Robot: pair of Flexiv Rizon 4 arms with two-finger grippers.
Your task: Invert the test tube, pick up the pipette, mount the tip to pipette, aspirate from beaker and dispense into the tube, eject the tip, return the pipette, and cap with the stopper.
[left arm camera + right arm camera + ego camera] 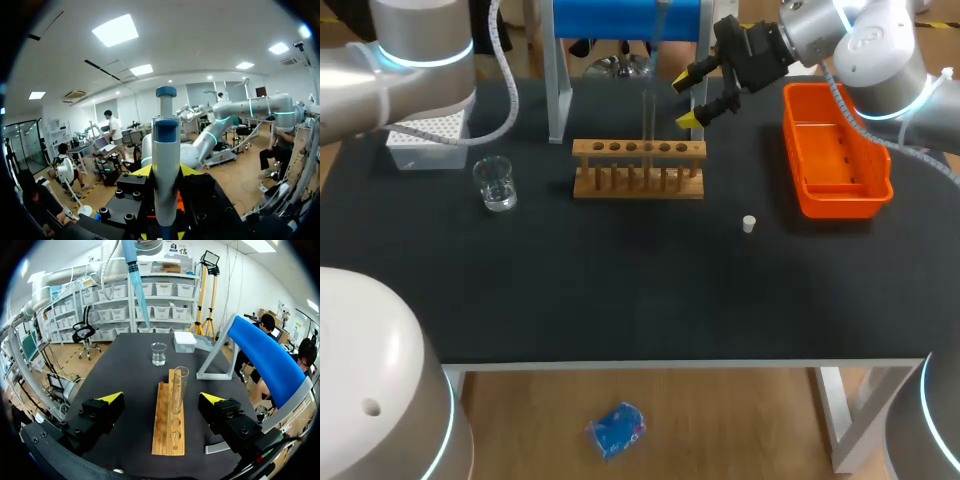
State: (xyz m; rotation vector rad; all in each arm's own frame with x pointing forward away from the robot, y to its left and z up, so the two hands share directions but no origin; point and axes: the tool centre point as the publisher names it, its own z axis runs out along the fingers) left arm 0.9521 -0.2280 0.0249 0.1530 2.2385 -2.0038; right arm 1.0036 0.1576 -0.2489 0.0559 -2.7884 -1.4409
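My left gripper (166, 172) is shut on the white pipette (166, 150) with a blue top, held upright between its yellow tips. In the right wrist view the pipette (137, 280), with a blue tip mounted, hangs high above the table nearer than the beaker (158, 353). A clear test tube (647, 125) stands upright in the wooden rack (638, 168). My right gripper (692, 100) stands open just right of the tube's top, holding nothing. From its wrist the tube (177, 390) is ahead, between the open fingers. A small white stopper (748, 224) lies on the mat.
An orange bin (835, 150) sits at the right, under my right arm. The glass beaker (497, 185) and white tip box (425, 140) are at the left. A blue-topped pipette stand (625, 20) rises behind the rack.
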